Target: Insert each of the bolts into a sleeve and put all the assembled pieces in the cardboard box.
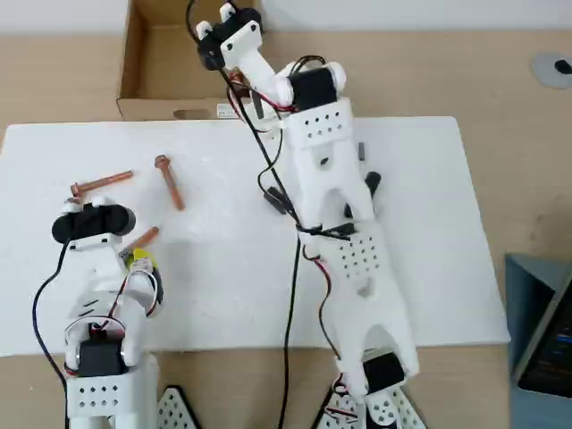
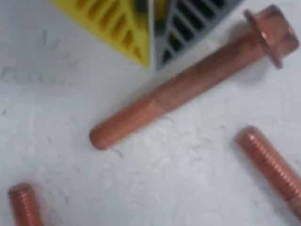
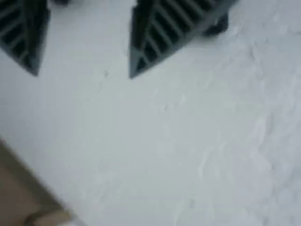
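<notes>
Three copper bolts lie on the white mat (image 1: 223, 268) at the left: one (image 1: 103, 182), a second (image 1: 168, 181), and a third (image 1: 145, 237) partly under my left arm. My left gripper (image 1: 140, 260) hangs just above that third bolt (image 2: 188, 80), its yellow and grey fingertips (image 2: 141, 42) closed together and empty (image 2: 151, 59). Two more bolt ends (image 2: 273, 165) (image 2: 21, 202) lie close by. My right gripper (image 3: 84, 73) is open over bare mat near its far edge, beside the cardboard box (image 1: 134, 107). Two small dark pieces (image 1: 362, 152) (image 1: 373, 183), possibly sleeves, lie beside the right arm.
The open cardboard box sits past the mat's far edge at the left of centre. Black cables (image 1: 290, 295) trail down the mat's middle. A dark device (image 1: 545, 331) lies off the mat at the right. A brown surface (image 3: 19, 197) borders the mat beside the right gripper.
</notes>
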`<action>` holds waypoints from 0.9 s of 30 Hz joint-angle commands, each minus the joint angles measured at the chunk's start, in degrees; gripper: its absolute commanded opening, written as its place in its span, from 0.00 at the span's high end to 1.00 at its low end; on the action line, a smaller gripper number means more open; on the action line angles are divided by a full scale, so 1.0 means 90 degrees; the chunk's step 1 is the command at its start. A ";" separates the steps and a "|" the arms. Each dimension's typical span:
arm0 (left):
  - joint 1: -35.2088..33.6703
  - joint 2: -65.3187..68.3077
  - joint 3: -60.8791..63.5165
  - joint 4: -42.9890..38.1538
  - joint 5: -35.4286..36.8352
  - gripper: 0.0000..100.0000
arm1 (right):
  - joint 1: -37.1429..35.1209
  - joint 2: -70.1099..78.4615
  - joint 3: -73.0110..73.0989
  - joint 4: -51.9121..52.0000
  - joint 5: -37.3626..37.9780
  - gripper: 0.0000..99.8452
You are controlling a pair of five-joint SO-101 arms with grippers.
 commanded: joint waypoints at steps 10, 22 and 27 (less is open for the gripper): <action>-0.0039 -0.0034 -0.0010 -0.0068 -0.0029 1.00 | -0.0034 -0.3062 0.4694 0.0137 0.0039 0.85; -0.0039 -0.0034 -0.0010 -0.0068 -0.0029 1.00 | -0.0200 -0.3424 0.6432 -0.0537 0.0156 0.85; -0.0039 -0.0034 -0.0010 -0.0068 -0.0029 1.00 | -0.0444 -0.3424 0.7126 -0.1104 0.0186 0.85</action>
